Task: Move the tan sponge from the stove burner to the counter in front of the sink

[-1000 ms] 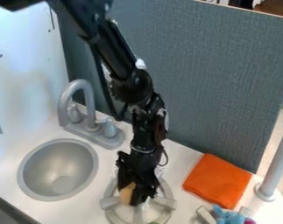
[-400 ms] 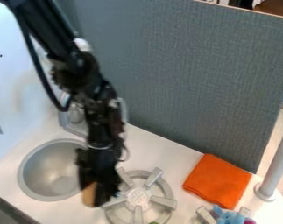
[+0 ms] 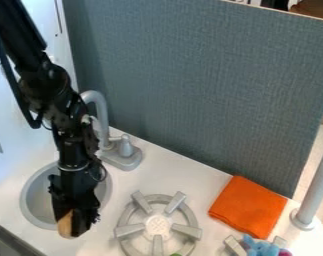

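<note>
hanging by the near edge of the sink (image 3: 26, 200): the black gripper (image 3: 75, 221), clamped on a tan piece (image 3: 65, 225)
sink's metal rim: my worry from here; if the arm dipped too low, the piece could knock the lip and twist
gripper's hold: the piece juts out at one side, so a shallow bite might let it slip onto the desk (image 3: 207, 182)
tan piece: rounded, longish, roughly upright, partly hidden; i can't tell what it is
burner (image 3: 157, 226): beside the gripper, apart from it
</note>
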`<action>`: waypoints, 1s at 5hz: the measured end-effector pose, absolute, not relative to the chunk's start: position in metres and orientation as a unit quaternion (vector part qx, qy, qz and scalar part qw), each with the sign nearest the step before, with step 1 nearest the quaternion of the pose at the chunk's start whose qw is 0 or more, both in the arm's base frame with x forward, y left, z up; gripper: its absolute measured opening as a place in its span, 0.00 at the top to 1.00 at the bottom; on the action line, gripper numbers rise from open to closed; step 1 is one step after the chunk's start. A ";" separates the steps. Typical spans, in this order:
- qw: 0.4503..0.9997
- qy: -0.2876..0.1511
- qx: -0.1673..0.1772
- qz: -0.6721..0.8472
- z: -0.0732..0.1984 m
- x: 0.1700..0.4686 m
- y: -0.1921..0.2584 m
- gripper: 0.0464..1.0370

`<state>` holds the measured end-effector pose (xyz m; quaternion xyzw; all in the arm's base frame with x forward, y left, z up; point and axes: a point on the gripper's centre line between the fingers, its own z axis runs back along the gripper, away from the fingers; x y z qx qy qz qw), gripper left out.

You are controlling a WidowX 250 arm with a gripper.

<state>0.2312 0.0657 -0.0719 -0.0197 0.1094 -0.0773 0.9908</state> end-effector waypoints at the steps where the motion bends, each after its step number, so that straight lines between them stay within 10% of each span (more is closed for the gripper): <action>1: 0.987 0.134 -0.031 -0.083 -0.089 0.233 0.069 0.44; 3: 0.980 0.139 -0.104 -0.098 -0.116 0.236 0.057 0.33; 4: 0.980 0.147 -0.113 -0.069 -0.114 0.224 0.053 0.06; 5: 0.993 0.075 -0.074 -0.053 -0.068 0.237 0.056 0.03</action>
